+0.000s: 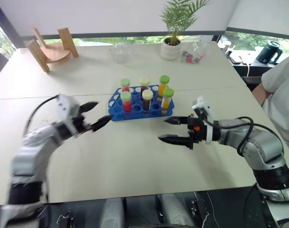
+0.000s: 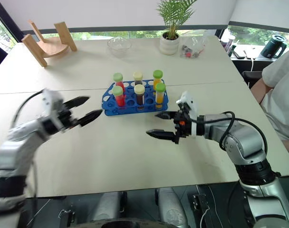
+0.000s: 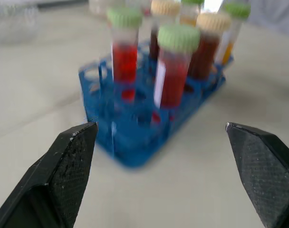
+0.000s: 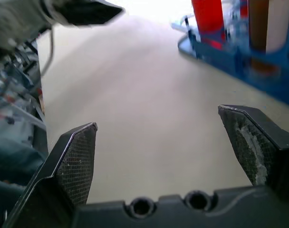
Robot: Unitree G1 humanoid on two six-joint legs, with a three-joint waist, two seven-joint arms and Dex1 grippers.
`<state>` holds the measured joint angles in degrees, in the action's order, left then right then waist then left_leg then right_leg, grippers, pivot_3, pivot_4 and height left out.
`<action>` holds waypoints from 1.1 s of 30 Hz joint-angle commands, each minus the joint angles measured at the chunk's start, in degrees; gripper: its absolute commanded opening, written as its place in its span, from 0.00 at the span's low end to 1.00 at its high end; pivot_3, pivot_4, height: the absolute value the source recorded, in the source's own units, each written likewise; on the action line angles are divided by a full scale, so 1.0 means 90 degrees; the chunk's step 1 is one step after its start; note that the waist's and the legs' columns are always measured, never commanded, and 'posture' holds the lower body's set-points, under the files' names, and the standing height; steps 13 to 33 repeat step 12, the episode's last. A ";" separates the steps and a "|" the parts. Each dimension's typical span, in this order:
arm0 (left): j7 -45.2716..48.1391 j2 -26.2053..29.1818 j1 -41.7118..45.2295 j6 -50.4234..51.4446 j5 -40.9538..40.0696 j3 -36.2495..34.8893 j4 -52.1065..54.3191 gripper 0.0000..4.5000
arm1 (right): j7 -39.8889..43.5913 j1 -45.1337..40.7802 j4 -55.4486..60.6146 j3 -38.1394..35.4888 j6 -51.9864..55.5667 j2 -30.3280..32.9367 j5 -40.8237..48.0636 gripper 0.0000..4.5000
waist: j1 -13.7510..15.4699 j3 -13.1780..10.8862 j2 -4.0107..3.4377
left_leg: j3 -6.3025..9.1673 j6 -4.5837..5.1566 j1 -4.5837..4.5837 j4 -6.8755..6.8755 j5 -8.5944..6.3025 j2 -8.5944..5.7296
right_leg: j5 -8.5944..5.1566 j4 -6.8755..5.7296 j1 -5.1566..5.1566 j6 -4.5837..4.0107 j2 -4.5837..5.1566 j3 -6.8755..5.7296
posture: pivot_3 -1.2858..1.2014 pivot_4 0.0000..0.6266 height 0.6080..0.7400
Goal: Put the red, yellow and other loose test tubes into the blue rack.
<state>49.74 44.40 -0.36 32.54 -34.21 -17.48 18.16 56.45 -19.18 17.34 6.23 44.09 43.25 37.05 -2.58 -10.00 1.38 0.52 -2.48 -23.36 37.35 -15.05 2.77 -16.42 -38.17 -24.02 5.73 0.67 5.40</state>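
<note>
**Operator:** I'm looking down at a pale counter [image 1: 135, 166] under a row of windows. At the far edge stand a wooden stand [image 1: 52, 47], a glass bowl [image 1: 120, 51] and a potted plant [image 1: 173, 28]. A person's sleeve [image 1: 282, 99] shows at the right edge.

**Partner:** Where's the blue rack?

**Operator:** The blue rack [image 1: 135, 110] sits mid-counter, between my two arms and a little beyond them. Six capped tubes stand upright in its holes. Two are red tubes [image 1: 126, 100] with green caps, two are dark tubes [image 1: 147, 99] with cream caps, and two are yellow tubes [image 1: 167, 99] with green caps.

**Partner:** Any tubes lying loose?

**Operator:** I see none on the counter. Judging by that, the loading looks finished, or close to it.

**Partner:** And your jaws?

**Operator:** The left gripper [image 1: 96, 115] hangs just beside the rack's left end, with its jaws spread wide and nothing between them. Through its wrist camera I look straight between the jaws at the near red tubes. The right gripper [image 1: 174, 129] hovers off the rack's near right corner. It points across toward the left one, jaws fully apart and empty too.

**Partner:** Why hold them there?

**Operator:** My guess is that both sit clear of the rack so they can't knock the upright tubes. Standing in the holes keeps the tubes from rolling.
</note>
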 commanded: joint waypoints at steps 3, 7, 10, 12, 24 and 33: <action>0.0700 0.0804 -0.1667 0.0666 -0.0287 -0.0854 0.0830 0.99 | 0.0468 0.0473 0.0189 -0.0077 -0.0293 0.0285 -0.0107 1.00 | 0.0014 -0.0004 -0.0002 | -0.0004 0.0000 0.0001 -0.0009 0.0000 0.0001 | -0.0011 0.0007 -0.0003 -0.0020 0.0000 0.0002 | 0.52 0.24 1.00; 0.0715 0.0834 -0.1758 0.0809 -0.0407 -0.0772 0.0953 0.99 | 0.0659 0.0501 0.0117 -0.0155 -0.0174 0.0409 -0.0033 1.00 | 0.0061 -0.0010 0.0000 | -0.0004 -0.0007 0.0002 -0.0002 0.0004 -0.0001 | -0.0019 0.0009 -0.0002 -0.0045 0.0002 0.0002 | 0.52 0.24 1.00; 0.0621 0.0645 -0.1558 0.0801 -0.0381 -0.0454 0.0822 0.99 | 0.0732 0.0495 0.0046 -0.0138 -0.0133 0.0492 -0.0083 1.00 | 0.0044 -0.0011 0.0001 | -0.0016 -0.0009 0.0004 0.0008 0.0006 -0.0001 | -0.0017 0.0009 0.0000 -0.0047 0.0005 0.0010 | 0.52 0.24 1.00; 0.0504 0.0537 -0.1499 0.0826 -0.0357 -0.0384 0.0803 0.99 | 0.0652 0.0531 0.0032 -0.0193 -0.0120 0.0441 -0.0064 1.00 | 0.0035 -0.0010 0.0001 | -0.0018 -0.0009 0.0004 0.0007 0.0005 0.0000 | -0.0016 0.0010 0.0000 -0.0047 0.0003 0.0011 | 0.52 0.24 1.00; 0.0504 0.0537 -0.1499 0.0826 -0.0357 -0.0384 0.0803 0.99 | 0.0652 0.0531 0.0032 -0.0193 -0.0120 0.0441 -0.0064 1.00 | 0.0035 -0.0010 0.0001 | -0.0018 -0.0009 0.0004 0.0007 0.0005 0.0000 | -0.0016 0.0010 0.0000 -0.0047 0.0003 0.0011 | 0.52 0.24 1.00; 0.0504 0.0537 -0.1499 0.0826 -0.0357 -0.0384 0.0803 0.99 | 0.0652 0.0531 0.0032 -0.0193 -0.0120 0.0441 -0.0064 1.00 | 0.0035 -0.0010 0.0001 | -0.0018 -0.0009 0.0004 0.0007 0.0005 0.0000 | -0.0016 0.0010 0.0000 -0.0047 0.0003 0.0011 | 0.52 0.24 1.00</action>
